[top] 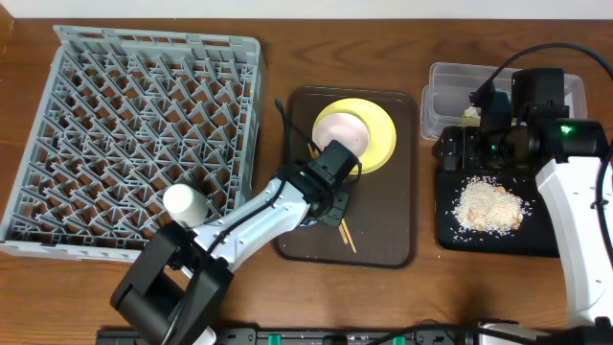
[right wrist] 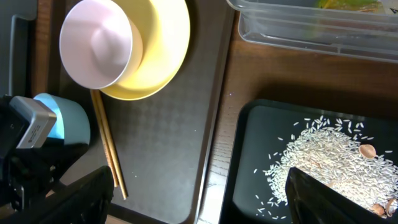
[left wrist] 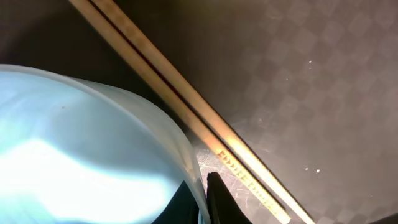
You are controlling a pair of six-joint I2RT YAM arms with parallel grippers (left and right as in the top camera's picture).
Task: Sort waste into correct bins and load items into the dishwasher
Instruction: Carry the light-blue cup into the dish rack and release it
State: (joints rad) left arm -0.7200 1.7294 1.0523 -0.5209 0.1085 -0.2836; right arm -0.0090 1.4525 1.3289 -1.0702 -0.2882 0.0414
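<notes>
My left gripper (left wrist: 204,182) is shut on the rim of the light blue bowl (left wrist: 74,143), one finger inside and one outside, on the brown serving tray (top: 383,235). In the overhead view the left gripper (top: 330,196) hides the bowl, which also shows in the right wrist view (right wrist: 67,117). The wooden chopsticks (left wrist: 186,106) lie right beside the bowl. The white bowl (right wrist: 96,40) sits on the yellow plate (right wrist: 165,37). The small white cup (top: 185,201) stands in the grey dish rack (top: 134,125). My right gripper (right wrist: 199,199) is open and empty above the black tray (right wrist: 261,124) holding rice scraps (right wrist: 329,165).
The clear tub (top: 445,81) at the back right holds the green-and-white wrapper (right wrist: 348,5). A strip of bare table (right wrist: 217,162) separates the brown tray from the black tray. The tissue does not clearly show.
</notes>
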